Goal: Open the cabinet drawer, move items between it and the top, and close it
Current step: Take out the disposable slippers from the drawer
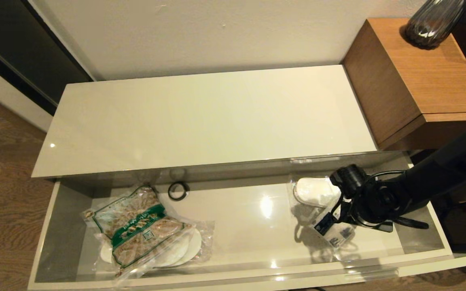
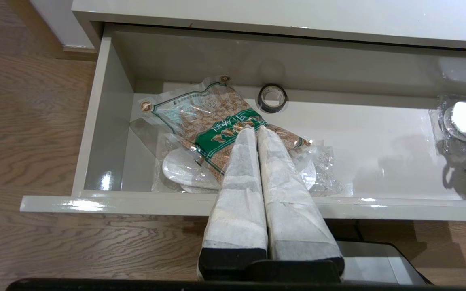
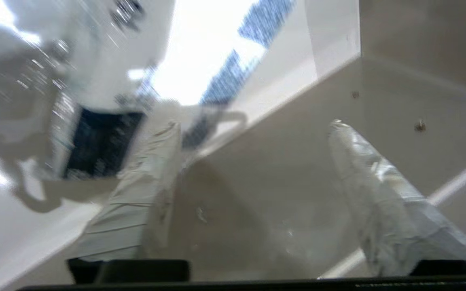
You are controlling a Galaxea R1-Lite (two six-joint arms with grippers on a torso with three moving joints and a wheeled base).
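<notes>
Currently, step in hand: right gripper (image 1: 340,220) is down inside the open drawer (image 1: 61,210) at its right end, among a wrapped pair of slippers (image 1: 316,190) and a tissue pack (image 1: 334,232). My read is that it is either lining up a grasp or backing off one; I cannot tell which.
Right gripper state: fingers (image 3: 144,194) stand wide apart with nothing between them, as the right wrist view shows.
Left gripper state: fingers (image 2: 241,173) pressed together, empty; the left gripper (image 2: 256,128) hangs in front of the drawer's left part, outside it.
Slippers vs right gripper: just beside it, on the far-left side of the fingers, partly under the arm's black wrist. Contact cannot be judged.
Tissue pack vs right gripper: directly under and near the fingertips, dark label showing.
Other items: food bag (image 1: 142,226) lies at the drawer's left end on top of a second pair of slippers (image 1: 176,250); a black ring (image 1: 178,190) sits by the far wall. All well apart from the right gripper.
Cabinet top (image 1: 208,121): bare.
Doing it well: close only on the slipper wrap, not the tissue pack; take the wrap where it is thick enough to hold, and lift clear of the drawer's front wall before swinging towards the top. The film looks slick, so a shallow pinch may slip.
</notes>
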